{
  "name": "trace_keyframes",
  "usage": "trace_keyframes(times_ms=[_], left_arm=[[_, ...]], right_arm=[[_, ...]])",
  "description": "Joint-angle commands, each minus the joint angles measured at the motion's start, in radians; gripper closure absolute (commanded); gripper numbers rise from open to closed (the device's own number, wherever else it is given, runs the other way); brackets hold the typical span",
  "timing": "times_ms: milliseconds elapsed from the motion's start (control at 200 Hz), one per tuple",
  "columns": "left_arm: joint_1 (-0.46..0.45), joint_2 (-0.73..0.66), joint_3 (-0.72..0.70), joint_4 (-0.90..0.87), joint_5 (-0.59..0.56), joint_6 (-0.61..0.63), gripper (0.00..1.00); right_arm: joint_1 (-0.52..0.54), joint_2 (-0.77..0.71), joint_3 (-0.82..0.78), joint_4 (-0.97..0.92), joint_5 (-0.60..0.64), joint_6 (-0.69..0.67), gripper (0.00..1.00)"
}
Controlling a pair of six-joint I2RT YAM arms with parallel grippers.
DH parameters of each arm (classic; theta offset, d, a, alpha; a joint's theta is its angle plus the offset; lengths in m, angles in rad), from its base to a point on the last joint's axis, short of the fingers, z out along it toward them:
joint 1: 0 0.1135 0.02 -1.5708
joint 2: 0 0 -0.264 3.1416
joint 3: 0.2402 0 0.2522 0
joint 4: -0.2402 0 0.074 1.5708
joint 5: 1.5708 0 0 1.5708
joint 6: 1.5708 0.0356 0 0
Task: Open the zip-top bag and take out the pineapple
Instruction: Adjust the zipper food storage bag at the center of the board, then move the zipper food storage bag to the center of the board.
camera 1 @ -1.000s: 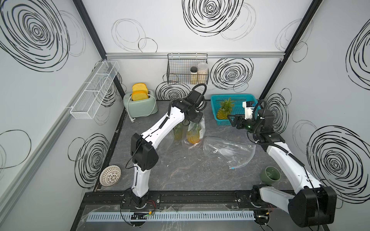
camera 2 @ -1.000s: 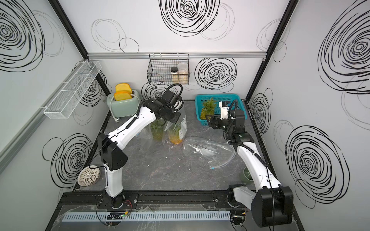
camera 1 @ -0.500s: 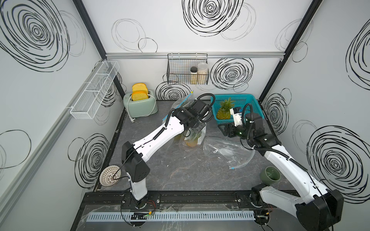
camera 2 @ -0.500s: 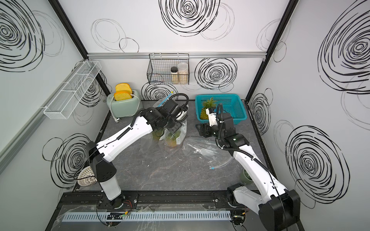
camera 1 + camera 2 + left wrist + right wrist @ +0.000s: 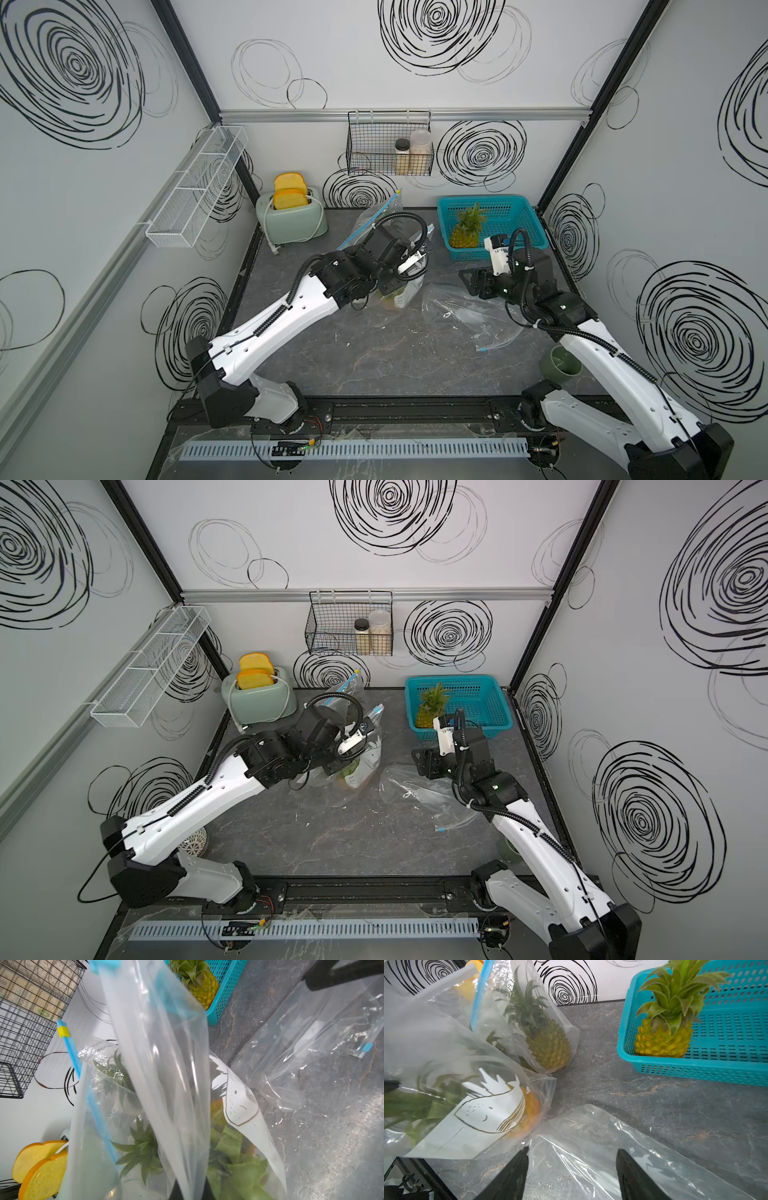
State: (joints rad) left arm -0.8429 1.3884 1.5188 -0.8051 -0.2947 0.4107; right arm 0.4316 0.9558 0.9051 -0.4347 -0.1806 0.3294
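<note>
Clock laid on the tabletop (image 5: 374, 365) as the top views show it, 12 = back wall.

**State**
- Left gripper (image 5: 190, 1193) is pressed together on a fold of the bag (image 5: 166, 1064). The film runs from its jaws up to the blue zip (image 5: 104, 964). Cannot tell whether the zip is parted.
- Pineapple (image 5: 529, 1109) is inside the bag, lying tilted with its crown (image 5: 234, 1147) toward the left gripper. The bag sits just to the 12 side of centre.
- Right gripper (image 5: 572, 1149) is spread and holds nothing. It hovers at 3 o'clock of the bag, over an empty bag (image 5: 591, 1126) lying flat.

**Risks, as I judge them**
1. Wrong film. The right gripper's jaws straddle the empty bag, so closing low would take that instead of the bag's mouth.
2. Slip. The film looks thin and slick. A pull toward 3 o'clock against a single-fold pinch may draw it out of the left gripper (the load at the bottom makes this worse).
3. Wrong bag. The rear bag (image 5: 529, 1022), also loaded, stands right against the bag at 11–12 o'clock and seems to touch it. Too deep a reach could catch its zip or topple it.
4. Snag. The crown's spiky leaves lie at the held end. Drawn out fast, they may hook the film and drag the whole bag along.
5. Basket (image 5: 695, 1072) at 1 o'clock is near the right arm, and a wide swing back could clip it.
</note>
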Motion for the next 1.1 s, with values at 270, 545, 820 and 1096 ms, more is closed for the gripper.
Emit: trace_keyframes(times_ms=[270, 545, 820, 1096], left_arm=[[-0.058, -0.132, 0.011, 0.075, -0.003, 0.07, 1.0], [-0.112, -0.159, -0.058, 0.078, -0.015, 0.048, 1.0], [-0.167, -0.179, -0.102, 0.062, 0.067, 0.061, 1.0], [-0.188, -0.18, -0.177, 0.091, 0.162, 0.075, 1.0]], right_arm=[[0.108, -0.012, -0.088, -0.089, -0.03, 0.114, 0.63], [0.178, -0.022, -0.255, -0.082, -0.022, 0.236, 0.92], [0.052, 0.081, -0.31, -0.06, 0.003, 0.221, 0.89], [-0.146, 0.219, -0.16, -0.101, -0.063, 0.152, 0.84]])
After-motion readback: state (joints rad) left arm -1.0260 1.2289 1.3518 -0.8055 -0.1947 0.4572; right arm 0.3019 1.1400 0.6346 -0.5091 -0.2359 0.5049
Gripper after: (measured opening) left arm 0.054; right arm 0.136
